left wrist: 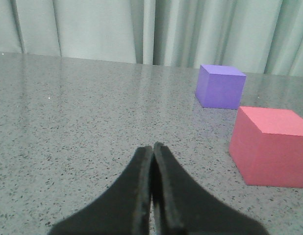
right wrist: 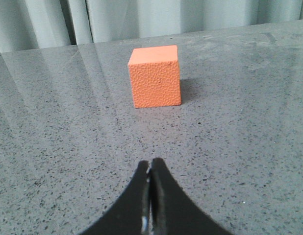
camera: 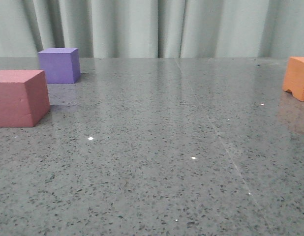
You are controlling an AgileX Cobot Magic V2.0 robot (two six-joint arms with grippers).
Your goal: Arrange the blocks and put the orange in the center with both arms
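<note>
In the front view a purple cube (camera: 59, 65) sits at the far left, with a pinkish-red cube (camera: 20, 97) just in front of it, nearly touching corner to corner. The orange cube (camera: 298, 77), notch in its lower edge, stands at the far right edge. No gripper shows in the front view. The left wrist view shows my left gripper (left wrist: 152, 147) shut and empty, with the purple cube (left wrist: 220, 86) and pinkish-red cube (left wrist: 271, 145) ahead and off to one side. My right gripper (right wrist: 150, 162) is shut and empty, the orange cube (right wrist: 155, 76) straight ahead, well apart.
The grey speckled tabletop (camera: 157, 147) stretches wide between the left pair of cubes and the orange one. A pale green curtain (camera: 152, 27) hangs behind the table's far edge.
</note>
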